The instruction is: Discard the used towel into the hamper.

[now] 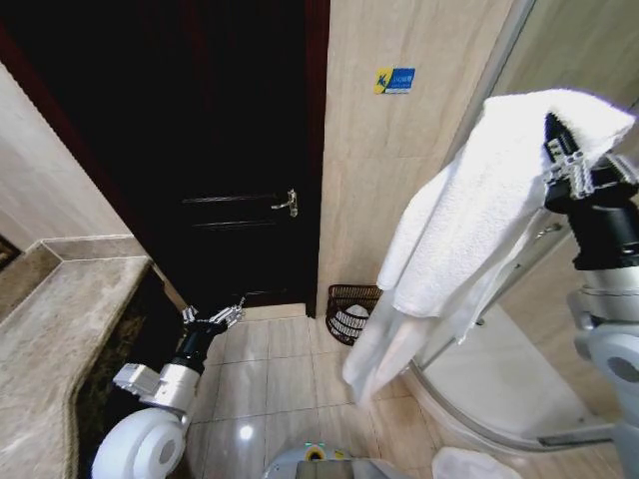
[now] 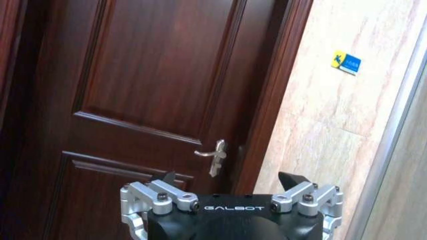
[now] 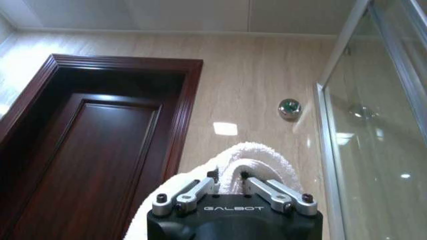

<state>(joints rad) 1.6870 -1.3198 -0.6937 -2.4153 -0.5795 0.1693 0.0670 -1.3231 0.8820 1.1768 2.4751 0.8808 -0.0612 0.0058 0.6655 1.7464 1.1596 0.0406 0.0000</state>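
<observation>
While the right hand [image 1: 561,152] grips the towel [image 1: 469,215] high, the hamper [image 1: 351,311] sits on tiled floor [image 1: 270,384].

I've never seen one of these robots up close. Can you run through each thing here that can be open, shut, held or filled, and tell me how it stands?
Towel: held up high, hanging down.
Right gripper: shut on the towel.
Left gripper: open, empty, held low facing the door.
Door: closed.
Hamper: upright on the floor by the wall, something white inside.

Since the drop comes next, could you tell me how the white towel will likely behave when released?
Probably floppy: the towel drapes in long folds from the right gripper. Likely light, held by one pinch. It may snag the hamper rim.
</observation>
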